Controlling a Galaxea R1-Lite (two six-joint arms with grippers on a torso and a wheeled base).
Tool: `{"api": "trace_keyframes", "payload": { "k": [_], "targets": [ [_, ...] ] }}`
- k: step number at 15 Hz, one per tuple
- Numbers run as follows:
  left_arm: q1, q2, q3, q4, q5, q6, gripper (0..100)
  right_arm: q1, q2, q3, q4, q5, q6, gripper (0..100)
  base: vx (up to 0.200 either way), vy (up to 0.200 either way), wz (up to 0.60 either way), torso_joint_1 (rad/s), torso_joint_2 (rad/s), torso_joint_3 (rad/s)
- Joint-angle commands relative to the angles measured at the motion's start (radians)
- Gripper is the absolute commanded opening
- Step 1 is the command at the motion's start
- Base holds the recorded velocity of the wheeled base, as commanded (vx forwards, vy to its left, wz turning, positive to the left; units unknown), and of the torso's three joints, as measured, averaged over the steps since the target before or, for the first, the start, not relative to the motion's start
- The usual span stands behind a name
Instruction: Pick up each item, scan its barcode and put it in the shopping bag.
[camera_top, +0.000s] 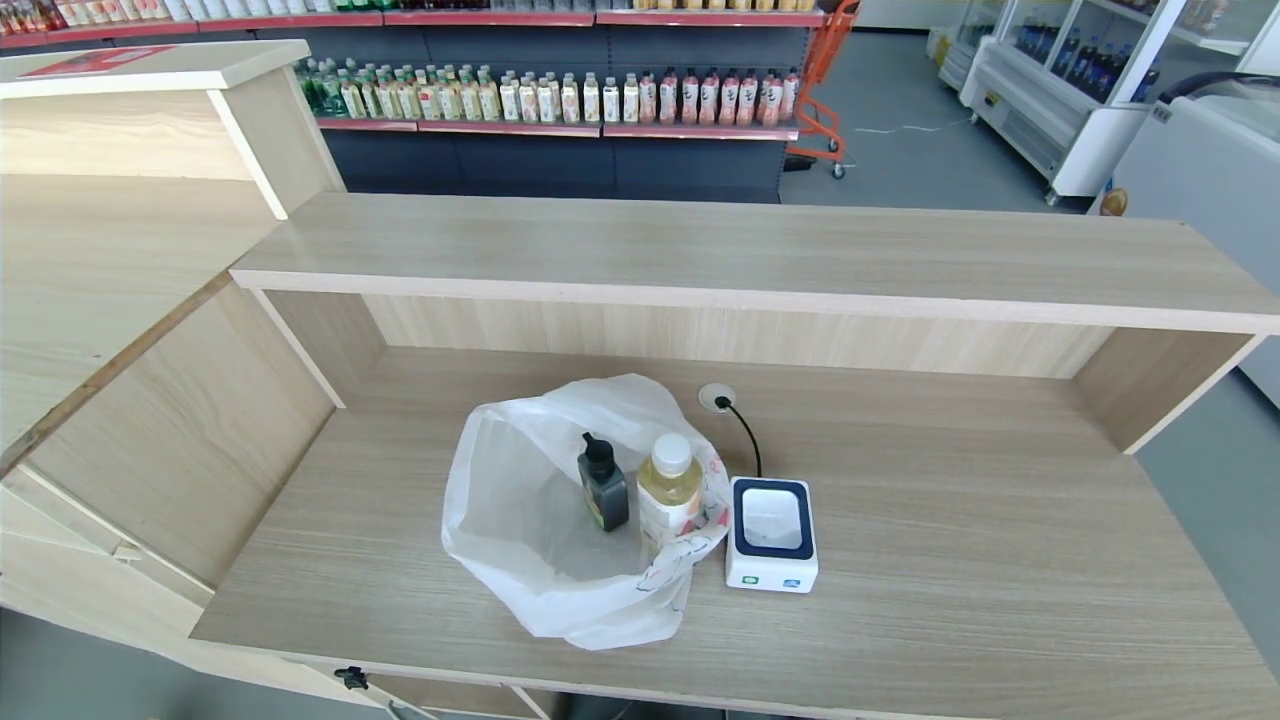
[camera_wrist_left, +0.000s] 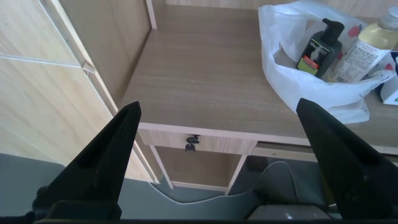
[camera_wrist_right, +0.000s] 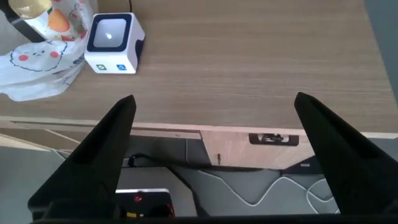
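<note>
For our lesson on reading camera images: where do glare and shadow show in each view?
Head view: the scanner window reflects pale light; the bag casts only a faint shadow. Right wrist view: a bright spot glares on the scanner window. Left wrist view: the left pincer is dark against the lit counter.
</note>
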Motion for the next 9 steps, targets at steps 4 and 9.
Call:
{"api": "trace_keyframes", "payload": {
  "k": [4,9],
  "targets": [
    [0.001,0.000,0.000,0.000,0.001,0.000,100,-0.089,-0.108,0.005,0.001,0.008,-0.047,100,0.000,0.000,0.00,0.000,0.00,0.000],
    [0.001,0.000,0.000,0.000,0.001,0.000,100,-0.074,-0.136,0.005,0.000,0.008,-0.030,100,0.000,0.000,0.00,0.000,0.00,0.000]
  ]
}}
